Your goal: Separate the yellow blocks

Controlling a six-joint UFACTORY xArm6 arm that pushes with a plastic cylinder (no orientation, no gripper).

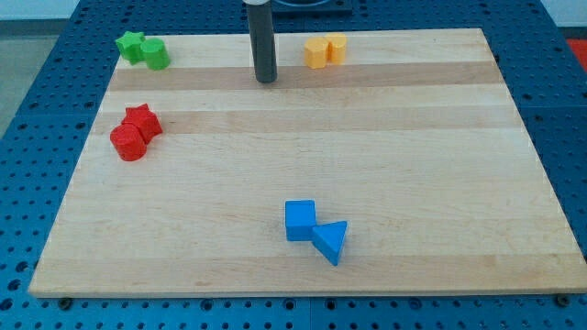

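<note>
Blue comes first, nearest the board's bottom edge: a blue cube point(300, 221) and a blue triangular block point(331, 241) touching corner to corner, a little right of centre, well apart from anything the task concerns. Farther up, near the left edge, a red star block point(142, 120) sits against a red cylinder point(128, 143). In the top left corner a green star block point(130, 44) leans on a green cylinder point(154, 54).

Each colour lies as a touching pair, which I judge is the starting layout: the job is to break one pair up.

That pair is the yellow blocks, close to the top edge, somewhat right of centre. The left yellow block point(316, 52) and the right yellow block point(336, 47) touch side by side; their shapes are too small to name with certainty. Together they form a short row whose long axis runs roughly along the top edge, the right one slightly farther back.

My tip point(266, 79) rests on the wooden board point(293, 165) near the top edge, just beside the yellow pair on its left, not touching either block. Being a bare rod, it has nothing to open or close and holds nothing. Standing at the row's end, a push along the axis would probably move both blocks together; entering at the seam from the front seems wiser.
</note>
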